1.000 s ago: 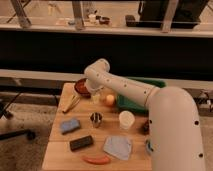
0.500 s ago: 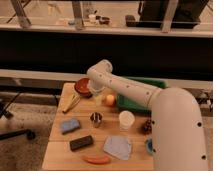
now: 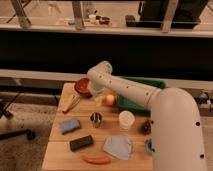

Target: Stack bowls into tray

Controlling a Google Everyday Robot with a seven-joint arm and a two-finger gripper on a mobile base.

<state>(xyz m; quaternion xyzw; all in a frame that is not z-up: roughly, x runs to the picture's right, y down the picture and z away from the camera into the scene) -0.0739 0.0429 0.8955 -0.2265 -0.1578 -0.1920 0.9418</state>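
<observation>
The reddish-orange bowl sits at the table's back left corner. The dark green tray lies at the back right, largely covered by my white arm. My gripper is at the end of the arm, right beside the bowl's right rim and low over the table. Most of it is hidden behind the wrist. I cannot tell whether it touches the bowl.
On the wooden table are an orange fruit, a banana, a small metal cup, a white cup, a blue sponge, a black block, a grey-blue cloth and an orange-red stick.
The arm's wrist has shifted slightly to the right and down beside the bowl. The bowl and the other things have barely moved.
</observation>
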